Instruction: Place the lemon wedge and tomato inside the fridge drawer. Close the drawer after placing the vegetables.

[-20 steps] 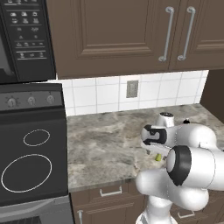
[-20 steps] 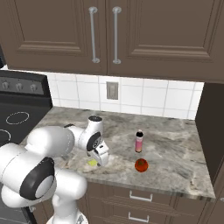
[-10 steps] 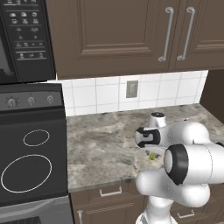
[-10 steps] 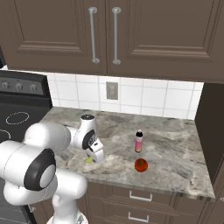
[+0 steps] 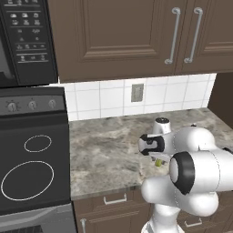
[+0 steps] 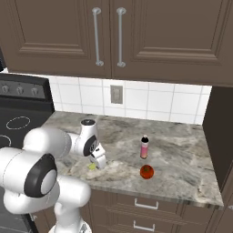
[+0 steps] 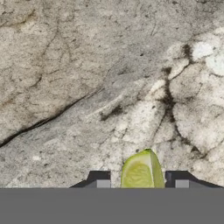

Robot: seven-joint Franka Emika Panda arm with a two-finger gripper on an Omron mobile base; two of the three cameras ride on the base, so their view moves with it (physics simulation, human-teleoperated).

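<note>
The lemon wedge [image 7: 141, 170] sits between the two tips of the claw [image 7: 139, 183], cut face toward the hand camera, low over the marbled bench [image 7: 87, 78]; the tips stand close on either side of it, so the claw looks clamped on the wedge, though whether it has left the stone I cannot tell. From the right base camera the wedge [image 6: 93, 166] shows as a yellow-green speck just beside and under the claw [image 6: 100, 163]; from the left it [image 5: 158, 162] peeks out below the wrist. The step in hand reads as securing the wedge for the carry. To do it well, hold the pinch firm on the rind and flesh without crushing, lift straight up off the bench before any sideways swing, and watch for the small, slick piece pivoting or slipping out between the tips. The tomato [image 6: 146, 171] lies well to the claw's right on the same bench, apart from it, and a slim pink bottle [image 6: 144, 147] stands just beyond the tomato, so a swing that way should clear both. Count: one wedge, one tomato, one bottle, one claw. The fridge drawer is not yet in reach, so the base will likely have to drive.
</note>
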